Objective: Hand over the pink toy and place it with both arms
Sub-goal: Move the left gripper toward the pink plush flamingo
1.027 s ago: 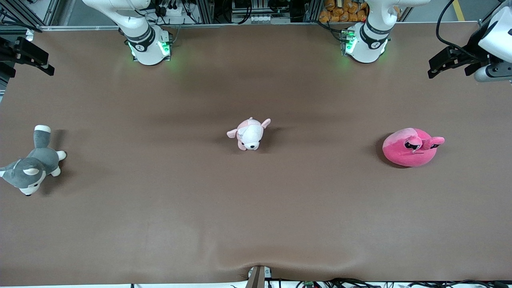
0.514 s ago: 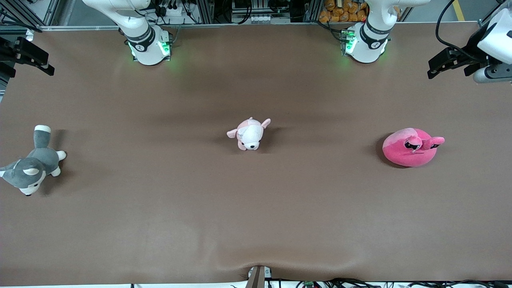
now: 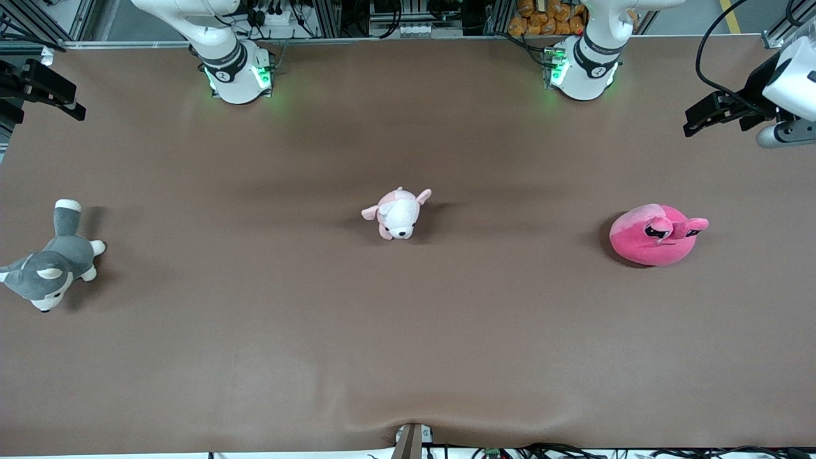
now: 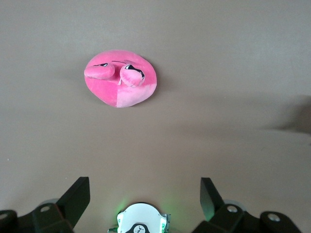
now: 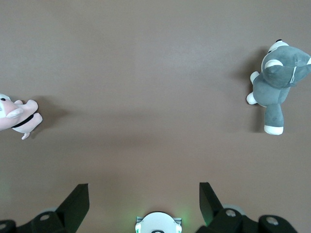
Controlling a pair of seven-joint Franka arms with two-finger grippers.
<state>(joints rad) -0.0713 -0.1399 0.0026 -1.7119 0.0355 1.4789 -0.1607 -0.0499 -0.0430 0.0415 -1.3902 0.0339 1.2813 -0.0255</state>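
Observation:
The pink toy (image 3: 656,234), a round hot-pink plush with black half-lidded eyes, lies on the brown table toward the left arm's end. In the left wrist view the pink toy (image 4: 121,80) lies well away from my left gripper (image 4: 143,187), which is open and empty. From the front, the left gripper (image 3: 692,124) hangs high over the table's edge at that end. My right gripper (image 3: 75,105) hangs over the edge at the right arm's end. The right gripper (image 5: 143,191) is open and empty too.
A pale pink-and-white puppy plush (image 3: 398,213) lies mid-table. A grey-and-white husky plush (image 3: 51,258) lies toward the right arm's end. The two arm bases (image 3: 236,70) (image 3: 583,70) stand along the table's back edge. A small bracket (image 3: 411,440) sits at the front edge.
The left wrist and gripper have shifted slightly, showing a little lower in the front view. The right arm and all toys have stayed put.

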